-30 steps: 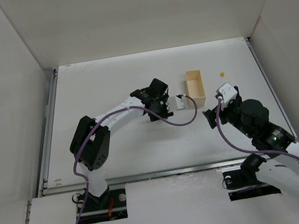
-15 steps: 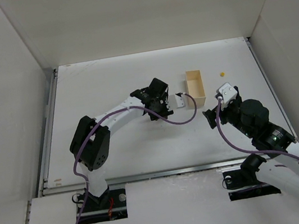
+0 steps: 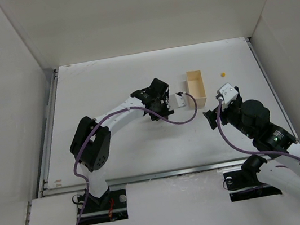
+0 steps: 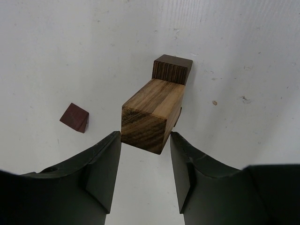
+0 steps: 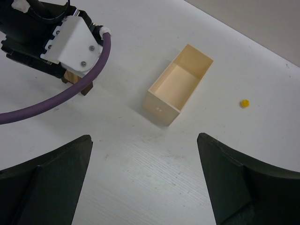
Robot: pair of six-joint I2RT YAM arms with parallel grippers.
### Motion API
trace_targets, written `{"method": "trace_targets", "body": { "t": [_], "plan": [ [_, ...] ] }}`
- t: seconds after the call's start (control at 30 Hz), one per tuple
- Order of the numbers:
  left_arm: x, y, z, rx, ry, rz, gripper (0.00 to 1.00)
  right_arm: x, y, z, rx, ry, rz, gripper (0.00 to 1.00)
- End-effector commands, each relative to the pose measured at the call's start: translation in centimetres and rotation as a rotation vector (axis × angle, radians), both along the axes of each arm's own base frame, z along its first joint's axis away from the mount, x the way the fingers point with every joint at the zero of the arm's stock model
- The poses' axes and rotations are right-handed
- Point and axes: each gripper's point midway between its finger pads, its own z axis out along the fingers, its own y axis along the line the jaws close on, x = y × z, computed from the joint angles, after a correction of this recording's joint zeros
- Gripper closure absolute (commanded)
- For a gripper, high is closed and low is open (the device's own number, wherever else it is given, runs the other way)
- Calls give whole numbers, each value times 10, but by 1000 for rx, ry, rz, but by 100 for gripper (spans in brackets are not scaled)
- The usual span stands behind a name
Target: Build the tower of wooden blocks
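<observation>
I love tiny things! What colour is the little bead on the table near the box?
Yellow. The bead shows best in the right wrist view.

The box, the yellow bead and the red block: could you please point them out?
box [image 5: 174,86], right wrist view, inner floor
yellow bead [image 5: 244,103], right wrist view, centre
red block [image 4: 75,116], left wrist view, top face

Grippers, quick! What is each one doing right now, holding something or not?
left gripper: closed on the light wood block, as far as its wrist view shows.
right gripper: open, holding nothing.
</observation>
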Motion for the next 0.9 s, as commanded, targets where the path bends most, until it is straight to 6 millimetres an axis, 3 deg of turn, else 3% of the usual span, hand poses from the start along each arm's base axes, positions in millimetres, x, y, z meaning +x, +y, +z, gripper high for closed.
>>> {"method": "trace_targets", "body": {
  "t": [0.0,0.27,0.5,0.63,0.87],
  "plan": [
    [1,3,4,-7,-9,20,57,2,2,5,18,-23,6,1],
    [-2,5,5,-6,4,16,57,1,4,5,20,-22,14,1],
    [-7,2,14,-33,19,8,38,2,4,2,15,-14,14,1],
    [-8,2,13,-36,23,16,37,2,4,2,15,-14,14,1],
    [-14,-1,37,-91,24,14,36,2,4,2,15,-14,14,1]
  ]
}}
